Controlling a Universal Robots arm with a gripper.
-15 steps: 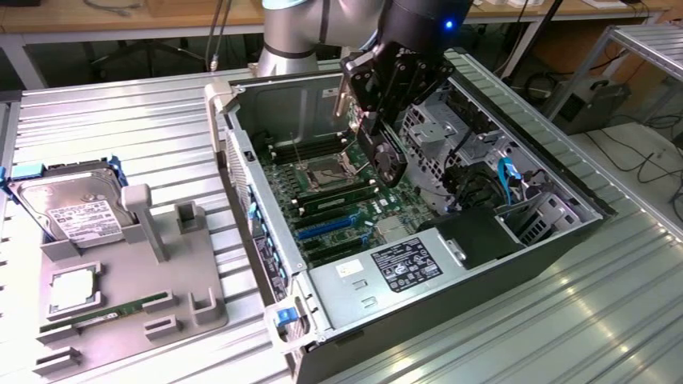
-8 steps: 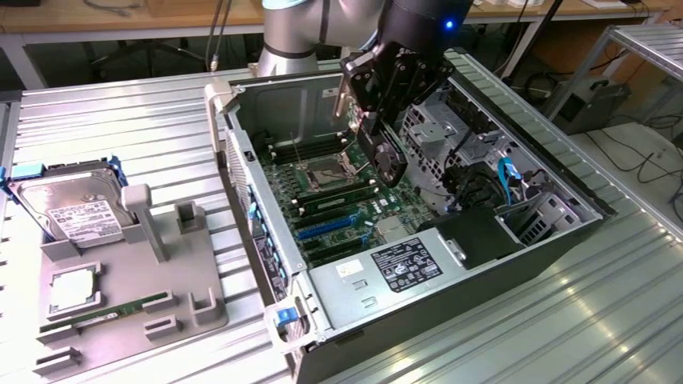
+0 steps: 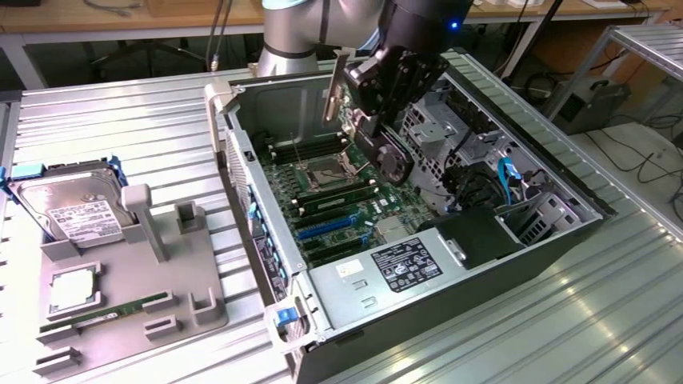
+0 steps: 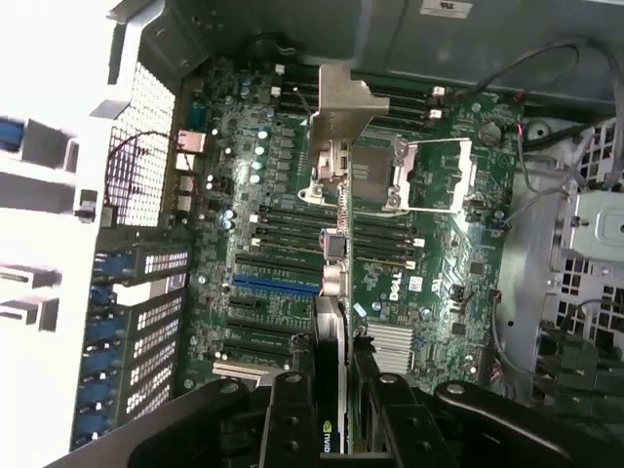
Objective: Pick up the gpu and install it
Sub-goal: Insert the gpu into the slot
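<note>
Jaws closed on the gpu (image 4: 332, 322), gripping it near the middle. Card is held edge-on above the motherboard (image 4: 439, 283) inside the open case (image 3: 353, 308), not seated. The edge-on hold probably keeps its connector side toward the slots.

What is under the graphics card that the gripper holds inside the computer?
Below the graphics card, held by the gripper, lies the motherboard with black slots, one blue slot and the processor socket. The strip right under the card is covered.
</note>
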